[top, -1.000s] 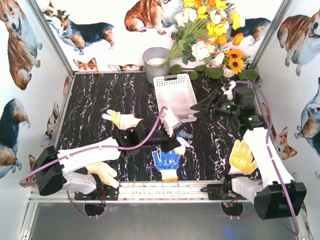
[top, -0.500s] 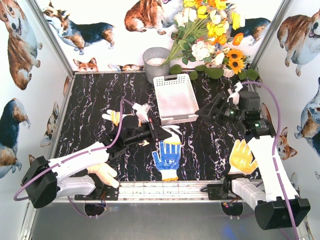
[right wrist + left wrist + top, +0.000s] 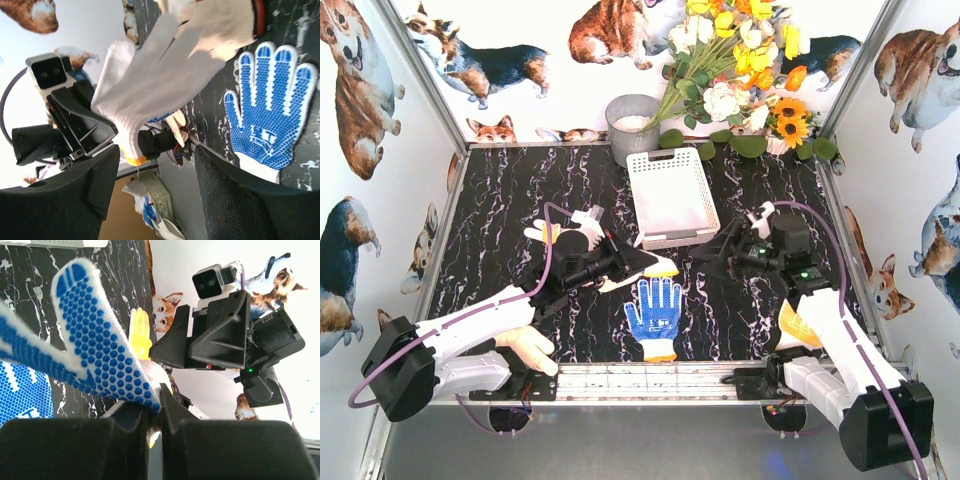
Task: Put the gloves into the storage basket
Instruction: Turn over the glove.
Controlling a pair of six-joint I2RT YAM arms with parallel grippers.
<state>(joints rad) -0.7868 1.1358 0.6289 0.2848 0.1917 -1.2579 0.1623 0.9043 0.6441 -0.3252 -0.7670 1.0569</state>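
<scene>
Corgi-printed white walls (image 3: pixel 380 100) close in a black marbled tabletop (image 3: pixel 510 190). At the back stands the white slotted plastic storage basket (image 3: pixel 670 190), next to a grey round metal bucket (image 3: pixel 632 125) and a bunch of artificial flowers (image 3: pixel 740 70); what fills the bucket is too pale to make out.

The left gripper (image 3: pixel 638 263) is clamped on a white knit glove with a blue-dotted palm (image 3: pixel 170 75), holding it above the table just in front of the basket's near edge. Its orange-yellow cuff end sticks out past the fingertips. The right gripper (image 3: pixel 718 243) faces it from close by, jaws apart, gripping nothing.

A second blue-dotted glove (image 3: pixel 655 312) lies flat on the table, dots up, nearer the arm bases. A cream glove with a yellow cuff (image 3: pixel 552 236) lies left of centre, partly covered by the left arm. A yellow glove (image 3: pixel 800 322) is half hidden under the right arm. A pale cream glove (image 3: pixel 525 347) beside the left base is cut across by that arm.
</scene>
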